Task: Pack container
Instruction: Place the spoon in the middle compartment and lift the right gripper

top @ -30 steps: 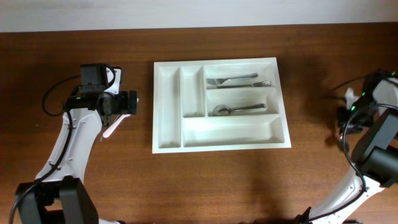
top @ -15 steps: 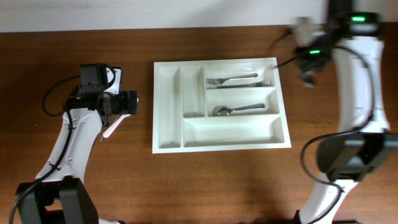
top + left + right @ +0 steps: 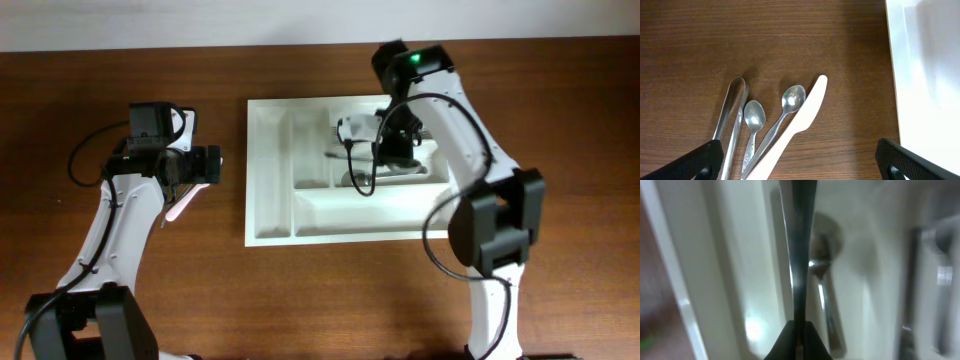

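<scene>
Nearest, just the lower links of both arms at the near edge of the table (image 3: 560, 290). Farther in, mid-table and reaching toward the far side, the container (image 3: 370, 212): a white tray, long side running left to right, long near compartment bare, likewise the two narrow ones at its left end. Left of the tray and well apart from it, a loose cluster on the wood, all pieces slanting from near left to far right: tongs (image 3: 730, 120) leftmost, then a small spoon (image 3: 754, 117), a larger spoon (image 3: 791, 98) with its bowl at the far end, and a white plastic knife (image 3: 802, 117) rightmost, just beside the larger spoon. From overhead, only the knife's near end peeking out below the left arm. Hanging over that cluster, the left gripper (image 3: 800, 167), fingers (image 3: 695, 160) spread wide apart, nothing between them. Farther again, in the middle compartment of the tray's right part, a third spoon (image 3: 829, 300), bowl to the left, handle to the right. Over that part of the tray, the right gripper (image 3: 799, 335), fingers together, clamped on a thin metal strip (image 3: 799, 255) seen edge-on in a blurred wrist view; kind of piece impossible to tell. Strip poised over the tray, roughly above the third spoon. Farthest, in the far right compartment, blurred metal cutlery (image 3: 940, 280), largely hidden from overhead by the right arm.
</scene>
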Available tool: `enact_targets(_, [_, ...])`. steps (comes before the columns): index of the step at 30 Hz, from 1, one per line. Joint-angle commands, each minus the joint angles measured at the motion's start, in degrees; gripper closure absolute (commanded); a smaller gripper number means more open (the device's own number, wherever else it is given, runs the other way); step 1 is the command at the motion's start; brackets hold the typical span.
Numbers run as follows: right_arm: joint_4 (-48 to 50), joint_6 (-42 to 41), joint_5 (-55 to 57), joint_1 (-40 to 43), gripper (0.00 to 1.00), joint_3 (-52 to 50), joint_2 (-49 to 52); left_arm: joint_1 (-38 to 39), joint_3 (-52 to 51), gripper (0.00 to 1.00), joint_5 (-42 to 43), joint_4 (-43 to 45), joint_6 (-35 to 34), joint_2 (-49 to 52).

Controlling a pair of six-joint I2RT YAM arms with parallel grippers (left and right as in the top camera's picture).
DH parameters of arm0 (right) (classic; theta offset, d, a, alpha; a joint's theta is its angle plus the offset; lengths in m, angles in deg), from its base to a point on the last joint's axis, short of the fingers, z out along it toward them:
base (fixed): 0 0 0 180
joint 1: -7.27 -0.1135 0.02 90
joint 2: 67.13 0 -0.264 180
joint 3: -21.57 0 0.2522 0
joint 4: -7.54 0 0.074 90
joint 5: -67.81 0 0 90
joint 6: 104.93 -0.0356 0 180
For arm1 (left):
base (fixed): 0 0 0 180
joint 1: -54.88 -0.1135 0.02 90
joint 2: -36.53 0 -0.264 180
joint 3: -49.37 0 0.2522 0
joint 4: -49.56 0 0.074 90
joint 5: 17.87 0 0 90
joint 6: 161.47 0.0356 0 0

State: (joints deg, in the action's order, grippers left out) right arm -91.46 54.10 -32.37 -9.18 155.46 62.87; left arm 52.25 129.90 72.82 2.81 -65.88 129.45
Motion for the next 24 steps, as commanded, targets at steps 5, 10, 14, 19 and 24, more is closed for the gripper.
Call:
enact_targets(5, [3.0, 2.4, 5.5, 2.0, 0.96, -0.6, 3.5, 0.2, 1.1, 0.01, 0.5, 0.1, 0.5, 0.6])
enact_targets(10, [3.8, -3.8, 6.7, 2.6, 0.40, 0.0, 3.1, 0.2, 1.1, 0.01, 0.5, 0.1, 0.5, 0.6])
enact_targets(14, [3.4, -13.3, 8.1, 2.3, 0.01, 3.5, 0.8, 0.2, 1.1, 0.01, 0.5, 0.1, 0.5, 0.6])
enact_targets(19, [3.1, -29.9, 8.5, 4.6, 0.01, 13.4, -3.0, 0.2, 1.1, 0.01, 0.5, 0.1, 0.5, 0.6])
enact_targets(24, [-1.6, -48.5, 8.0, 11.8, 0.01, 26.5, -4.4, 0.2, 1.1, 0.01, 3.1, 0.1, -0.4, 0.6])
